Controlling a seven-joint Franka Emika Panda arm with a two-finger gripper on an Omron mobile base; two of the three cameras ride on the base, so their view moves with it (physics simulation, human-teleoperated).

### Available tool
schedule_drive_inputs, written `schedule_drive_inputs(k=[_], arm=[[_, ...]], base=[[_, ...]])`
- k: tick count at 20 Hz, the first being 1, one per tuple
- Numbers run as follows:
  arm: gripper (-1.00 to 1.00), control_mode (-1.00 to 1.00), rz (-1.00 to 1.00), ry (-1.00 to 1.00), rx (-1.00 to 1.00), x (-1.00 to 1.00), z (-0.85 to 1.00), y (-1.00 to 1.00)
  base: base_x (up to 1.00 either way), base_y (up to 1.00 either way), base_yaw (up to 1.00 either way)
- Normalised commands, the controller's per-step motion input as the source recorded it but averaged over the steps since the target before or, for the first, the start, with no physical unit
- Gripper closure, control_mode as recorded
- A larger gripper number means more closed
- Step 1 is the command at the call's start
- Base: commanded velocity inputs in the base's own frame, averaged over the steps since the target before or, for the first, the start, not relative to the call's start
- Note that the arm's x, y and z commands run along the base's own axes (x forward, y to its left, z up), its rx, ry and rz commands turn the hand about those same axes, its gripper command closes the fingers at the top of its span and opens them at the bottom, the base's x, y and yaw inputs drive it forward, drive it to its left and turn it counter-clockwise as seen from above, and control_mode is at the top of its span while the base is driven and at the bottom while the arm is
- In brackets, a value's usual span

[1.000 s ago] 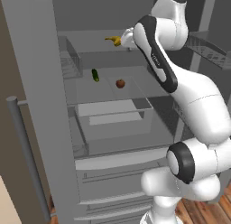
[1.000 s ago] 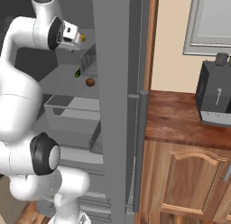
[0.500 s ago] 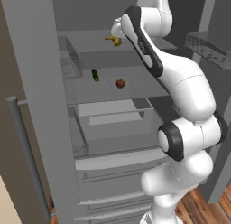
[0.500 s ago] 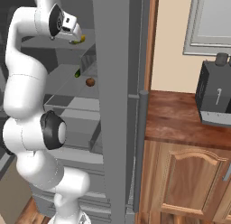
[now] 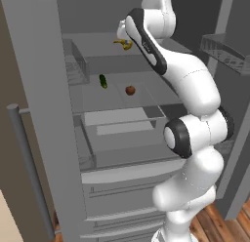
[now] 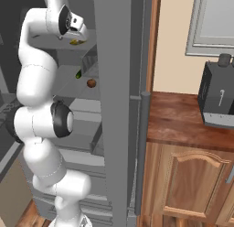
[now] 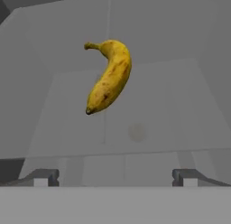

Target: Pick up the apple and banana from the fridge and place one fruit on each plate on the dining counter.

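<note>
Small green veg [image 5: 103, 81] on fridge [image 5: 44, 90] mid shelf, apple [image 5: 130, 90] just right of it. Banana [image 7: 108, 75] on upper shelf, ahead of gripper [image 7: 115, 177]; fingers [image 7: 41, 178] spread wide, touching nothing.

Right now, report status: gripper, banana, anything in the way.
Gripper open, empty, aimed at banana on upper fridge shelf. Apple one shelf down, beside green vegetable. Nothing between fingers and banana.
</note>
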Motion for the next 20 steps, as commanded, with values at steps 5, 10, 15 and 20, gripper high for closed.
schedule_drive_inputs(k=[5,10,15,20], arm=[[-1.00,-1.00,-0.01,0.00,0.00,0.52,-0.16,0.00],[-1.00,-1.00,0.00,0.00,0.00,0.48,-0.06,0.00],[-1.00,-1.00,0.00,0.00,0.00,0.36,0.00,0.07],[-1.00,-1.00,0.00,0.00,-0.03,0.22,-0.03,0.11]], base=[[0.00,0.00,0.00],[0.00,0.00,0.00],[0.00,0.00,0.00],[0.00,0.00,0.00]])
